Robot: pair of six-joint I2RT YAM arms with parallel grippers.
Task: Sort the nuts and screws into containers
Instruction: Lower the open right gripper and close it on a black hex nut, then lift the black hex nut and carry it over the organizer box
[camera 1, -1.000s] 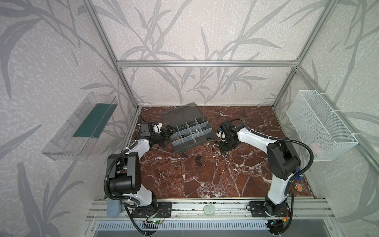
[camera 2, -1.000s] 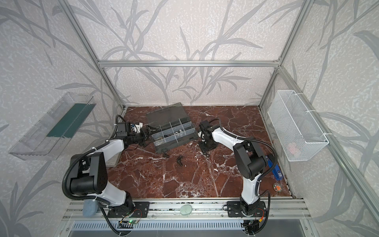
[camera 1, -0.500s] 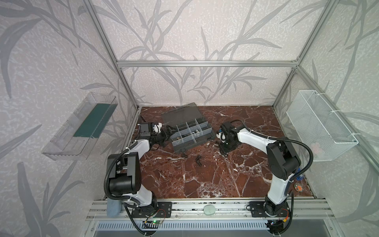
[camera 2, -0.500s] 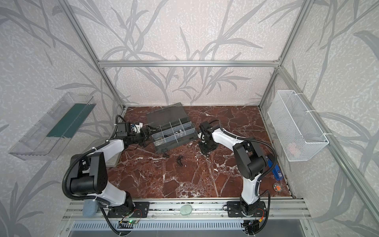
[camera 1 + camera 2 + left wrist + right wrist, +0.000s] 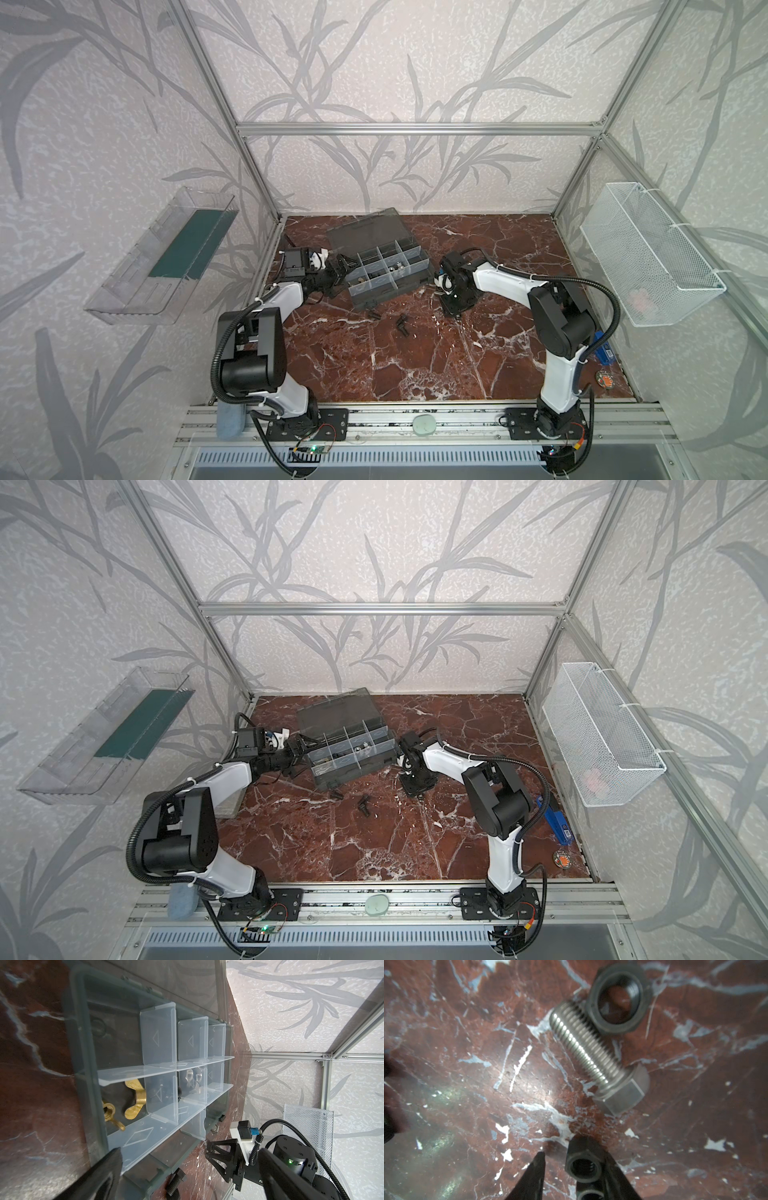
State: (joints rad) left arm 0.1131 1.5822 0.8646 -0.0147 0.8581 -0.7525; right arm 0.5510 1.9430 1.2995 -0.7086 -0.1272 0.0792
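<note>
**Entry: black nut (image 5: 583, 1165) on the table (image 5: 415, 374) right of the organizer case (image 5: 399, 289), right gripper (image 5: 572, 1159) closing in.**

In front of the case, your loose black screws (image 5: 402, 325) lie unsorted. Right of the case, the right jaws have narrowed around the black nut. One finger (image 5: 534, 1174) still shows a gap, so judge the nut bracketed, not yet gripped, with the lift to follow. A silver screw (image 5: 591, 1053) and a larger nut (image 5: 617, 999) lie near it. At the case's left end, the left gripper (image 5: 341, 269) stays wide open and holds nothing. Inside the case, brass wing nuts (image 5: 133, 1103) and silver nuts (image 5: 193, 1078) sit in separate cells (image 5: 193, 1043). Obscured from you: the other finger's contact behind the nut, a ring (image 5: 589, 1194) cut off at the right wrist view's edge, and most cells' contents.
</note>
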